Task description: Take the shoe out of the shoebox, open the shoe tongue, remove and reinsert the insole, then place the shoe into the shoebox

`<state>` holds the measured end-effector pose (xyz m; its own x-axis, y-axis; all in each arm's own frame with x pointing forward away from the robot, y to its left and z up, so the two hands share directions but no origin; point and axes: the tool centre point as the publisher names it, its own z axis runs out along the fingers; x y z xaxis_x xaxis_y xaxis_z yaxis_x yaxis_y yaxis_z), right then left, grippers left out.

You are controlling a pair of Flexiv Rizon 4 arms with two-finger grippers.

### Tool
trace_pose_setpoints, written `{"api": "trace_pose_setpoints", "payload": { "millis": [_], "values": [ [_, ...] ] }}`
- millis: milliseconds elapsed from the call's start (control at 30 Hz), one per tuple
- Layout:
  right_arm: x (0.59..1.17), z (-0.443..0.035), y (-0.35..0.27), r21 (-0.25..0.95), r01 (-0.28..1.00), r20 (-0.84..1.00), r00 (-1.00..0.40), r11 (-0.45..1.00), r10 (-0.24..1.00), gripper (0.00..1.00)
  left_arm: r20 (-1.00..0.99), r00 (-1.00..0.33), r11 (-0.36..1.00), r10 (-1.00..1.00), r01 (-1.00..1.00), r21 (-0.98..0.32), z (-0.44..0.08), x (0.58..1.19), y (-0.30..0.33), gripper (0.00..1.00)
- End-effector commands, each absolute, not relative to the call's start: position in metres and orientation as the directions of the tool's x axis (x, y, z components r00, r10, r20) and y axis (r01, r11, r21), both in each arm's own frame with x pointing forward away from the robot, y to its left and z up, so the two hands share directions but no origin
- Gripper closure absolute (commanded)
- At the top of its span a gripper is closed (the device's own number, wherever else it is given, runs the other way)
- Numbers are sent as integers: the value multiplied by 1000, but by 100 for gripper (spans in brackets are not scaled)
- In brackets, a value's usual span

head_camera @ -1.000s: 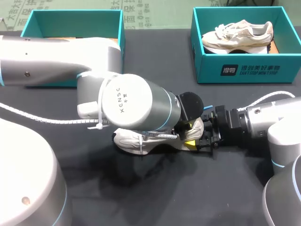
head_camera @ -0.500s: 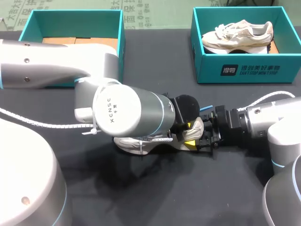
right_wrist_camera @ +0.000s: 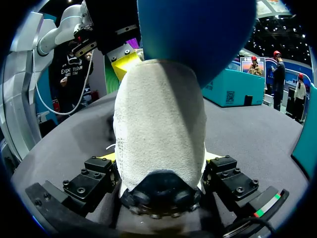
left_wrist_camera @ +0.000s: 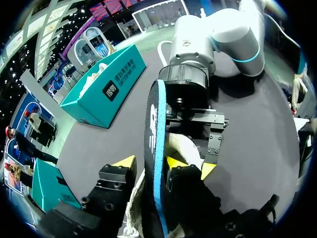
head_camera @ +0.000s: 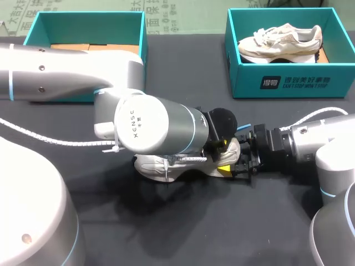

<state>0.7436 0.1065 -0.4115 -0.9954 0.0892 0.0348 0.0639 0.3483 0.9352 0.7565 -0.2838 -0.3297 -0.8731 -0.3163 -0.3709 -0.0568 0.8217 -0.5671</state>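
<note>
A cream shoe [head_camera: 166,164] stands on its sole on the dark table, mostly hidden under my left arm. Its heel [right_wrist_camera: 159,148] sits between the pads [right_wrist_camera: 101,173] of my right gripper [head_camera: 237,163], which is shut on it from both sides. A black insole with a blue edge [left_wrist_camera: 154,134] stands up out of the shoe [head_camera: 224,119]. My left gripper [left_wrist_camera: 151,166] straddles the insole from above. One yellow fingertip [left_wrist_camera: 182,166] lies against it, the other [left_wrist_camera: 124,162] stands a small gap away.
A teal shoebox [head_camera: 285,83] at the back right holds a second cream shoe [head_camera: 280,40]. Another teal box [head_camera: 86,27] with cardboard inside stands at the back left. A white cable [head_camera: 316,114] runs along my right arm.
My left gripper's fingers have narrowed toward the insole and its wrist has shifted slightly. The right arm and the shoe have stayed put.
</note>
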Motion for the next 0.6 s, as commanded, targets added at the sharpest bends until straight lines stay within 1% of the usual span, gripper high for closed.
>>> {"api": "trace_pose_setpoints", "payload": {
  "millis": [33,267,600],
  "values": [
    [743,-413,108,934,64,34,-995,351,90,100,-359,-882,820,-306,-52,-570,-336,761,-289,100],
    [743,-413,108,934,64,34,-995,351,90,100,-316,-901,804,-297,-58,-592,-327,755,-287,100],
    [743,-413,108,934,64,34,-995,351,90,100,-97,-967,746,-235,-115,-656,-288,749,-295,100]
  ]
}}
